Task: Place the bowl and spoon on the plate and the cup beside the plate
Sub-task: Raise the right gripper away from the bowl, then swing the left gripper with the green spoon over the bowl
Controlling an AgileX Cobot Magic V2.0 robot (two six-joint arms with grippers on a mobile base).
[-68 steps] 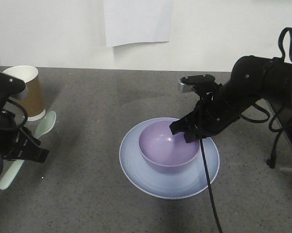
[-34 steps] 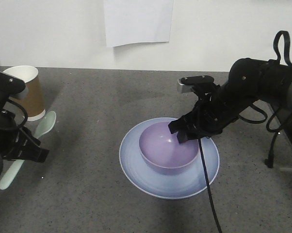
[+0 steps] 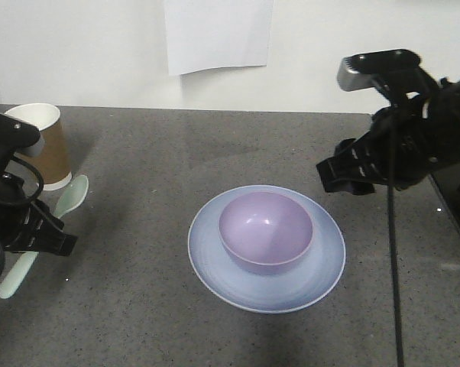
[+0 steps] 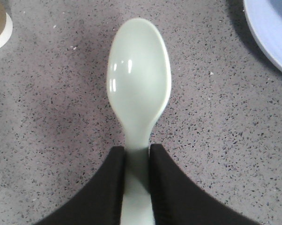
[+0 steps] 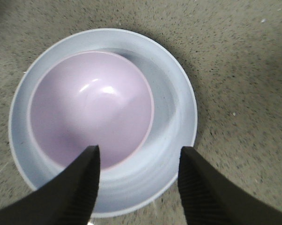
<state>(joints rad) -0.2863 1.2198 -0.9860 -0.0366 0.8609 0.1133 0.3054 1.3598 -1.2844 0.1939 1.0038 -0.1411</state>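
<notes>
left gripper (image 4: 137, 154): closed on the spoon (image 4: 138, 84), one pad on each side of the flat handle, just behind the neck.
spoon vs gripper: head pointing straight away from the fingers. Held above the table (image 3: 138, 306), already lifted. Handle tail sticking out behind the grip in the front view.
cup (image 3: 43, 145): upright, near the spoon head on its far side, not touching it.
right gripper (image 5: 139, 152): fingers wide apart, nothing between them. Raised above and to the right of the plate (image 3: 322, 267).
bowl (image 3: 265, 229): upright, seated roughly in the middle of the plate.
risk 1: narrow pinch on a thin, smooth handle with the head hanging well forward. Likely to pivot or slide out on a fast move.
risk 2: cup close by. Could be clipped and tipped if the head swings during the move.
risk 3: only a sloped ring of plate free around the bowl. Spoon could skid off onto the table if released on it.
risk 4: right arm near the plate. Possible clash if the left comes across.
</notes>
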